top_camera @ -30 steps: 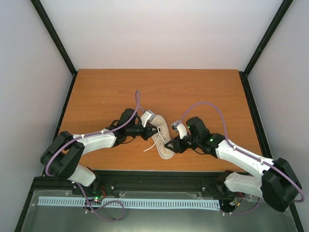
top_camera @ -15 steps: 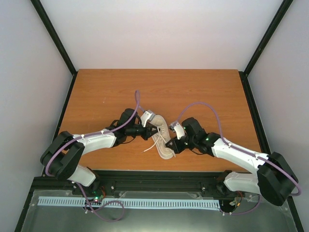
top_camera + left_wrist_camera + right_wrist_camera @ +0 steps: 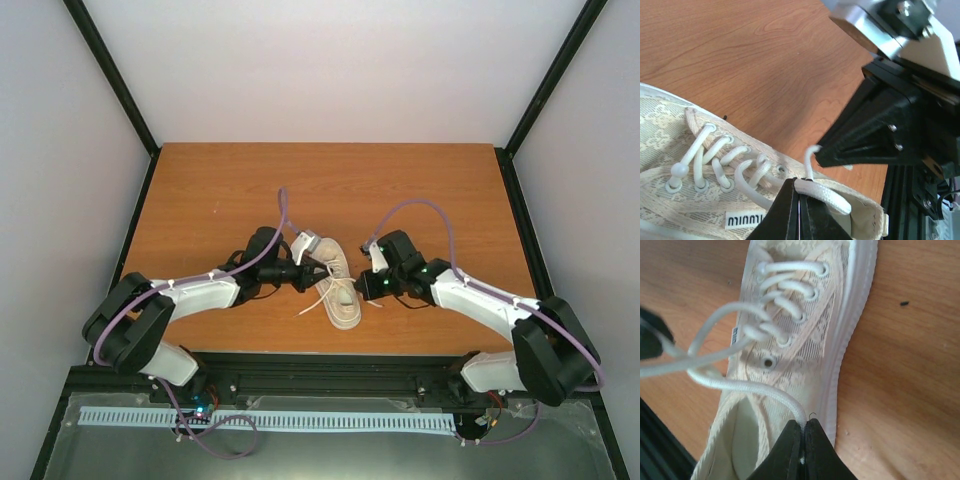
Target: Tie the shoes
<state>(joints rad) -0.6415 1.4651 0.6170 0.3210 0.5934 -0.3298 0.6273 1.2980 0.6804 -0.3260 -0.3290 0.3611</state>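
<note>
The cream lace-patterned sneaker (image 3: 342,305) lies on the wooden table between both arms, toe toward the back. In the left wrist view the shoe (image 3: 685,150) fills the lower left, and my left gripper (image 3: 801,186) is shut on a white lace (image 3: 827,196) just over the shoe's opening. In the right wrist view the shoe (image 3: 810,325) runs up the frame, and my right gripper (image 3: 803,425) is shut on the other lace strand (image 3: 740,386) at the heel side. The two strands cross over the tongue. From above, the left gripper (image 3: 323,270) and right gripper (image 3: 360,288) flank the shoe closely.
The wooden table (image 3: 220,190) is bounded by black frame posts and white walls. The right gripper's black body (image 3: 880,135) looms close in the left wrist view. The table's front edge and black rail (image 3: 330,362) lie just behind the shoe's heel.
The right gripper has moved slightly back and right with its lace, and its arm has swung toward the table's middle. The shoe has stayed in place. The left arm has barely moved.
</note>
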